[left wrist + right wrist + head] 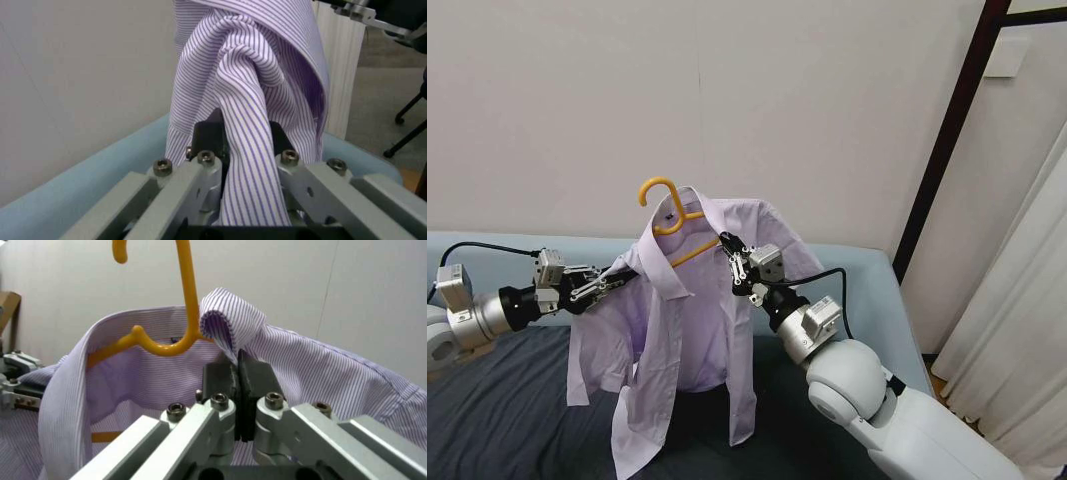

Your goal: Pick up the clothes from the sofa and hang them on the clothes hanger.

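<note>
Sofa (867,270) pale blue, against wall (727,100). Shirt (697,320), lilac pinstripe, held above it, draped unbuttoned over yellow hanger (659,195). Left gripper (619,276) clamped on its shoulder fabric; right gripper (727,248) clamped on collar beside hanger hook.

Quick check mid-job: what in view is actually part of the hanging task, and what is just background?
Part of the job:
striped shirt, held up off the seat
yellow hanger, inside its collar
left gripper, shut on a shoulder
right gripper, shut on the collar edge
sofa

Just around:
dark seat cover
white curtain
dark pole
</note>
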Motion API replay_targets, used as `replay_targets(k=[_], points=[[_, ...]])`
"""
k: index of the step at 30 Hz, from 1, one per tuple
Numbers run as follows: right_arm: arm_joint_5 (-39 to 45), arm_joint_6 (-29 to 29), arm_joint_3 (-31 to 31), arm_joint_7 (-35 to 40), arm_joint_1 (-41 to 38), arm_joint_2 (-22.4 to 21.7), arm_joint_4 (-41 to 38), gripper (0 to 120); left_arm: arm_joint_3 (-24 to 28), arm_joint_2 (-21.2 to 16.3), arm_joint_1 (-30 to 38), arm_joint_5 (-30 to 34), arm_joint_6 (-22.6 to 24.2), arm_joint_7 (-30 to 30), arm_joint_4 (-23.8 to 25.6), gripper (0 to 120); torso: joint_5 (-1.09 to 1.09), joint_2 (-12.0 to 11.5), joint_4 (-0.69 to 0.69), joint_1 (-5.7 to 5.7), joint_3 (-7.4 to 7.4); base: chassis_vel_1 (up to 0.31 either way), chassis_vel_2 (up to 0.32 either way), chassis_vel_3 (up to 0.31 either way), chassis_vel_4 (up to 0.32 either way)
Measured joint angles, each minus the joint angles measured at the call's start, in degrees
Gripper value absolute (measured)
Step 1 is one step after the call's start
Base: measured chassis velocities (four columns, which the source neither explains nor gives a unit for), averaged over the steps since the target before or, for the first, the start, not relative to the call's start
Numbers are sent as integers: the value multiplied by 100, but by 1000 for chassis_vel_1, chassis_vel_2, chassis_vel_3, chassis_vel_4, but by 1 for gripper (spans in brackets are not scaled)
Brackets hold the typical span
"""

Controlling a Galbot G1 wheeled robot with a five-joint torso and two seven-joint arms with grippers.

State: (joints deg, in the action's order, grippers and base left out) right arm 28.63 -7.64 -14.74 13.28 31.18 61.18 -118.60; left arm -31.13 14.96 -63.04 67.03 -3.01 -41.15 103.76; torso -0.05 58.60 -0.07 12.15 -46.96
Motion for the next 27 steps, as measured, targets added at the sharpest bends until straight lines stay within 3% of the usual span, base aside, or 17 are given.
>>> replay_targets(k=[9,14,17,18,22,27], points=[[-10,11,-96,15,-10,83,20,0,1,23,-30,0,0,-15,32,7,0,0,0,0,0,0,0,0,0],[-10,77,-153,54,48,59,-42,14,0,12,-34,0,-3,-27,14,7,0,0,0,0,0,0,0,0,0],[61,450,-214,-172,101,-12,-107,29,0,-8,-23,1,-7,-31,-1,7,0,0,1,0,0,0,0,0,0],[61,450,-214,-172,101,-12,-107,29,0,-8,-23,1,-7,-31,-1,7,0,0,1,0,0,0,0,0,0],[665,1525,-237,-1037,197,-200,-279,47,0,-40,-8,5,-9,-38,-28,7,2,0,0,0,0,0,0,0,0],[812,1877,-124,-1454,217,-314,-310,63,-2,-52,-9,7,-12,-40,-42,7,2,0,0,0,0,0,0,0,0]])
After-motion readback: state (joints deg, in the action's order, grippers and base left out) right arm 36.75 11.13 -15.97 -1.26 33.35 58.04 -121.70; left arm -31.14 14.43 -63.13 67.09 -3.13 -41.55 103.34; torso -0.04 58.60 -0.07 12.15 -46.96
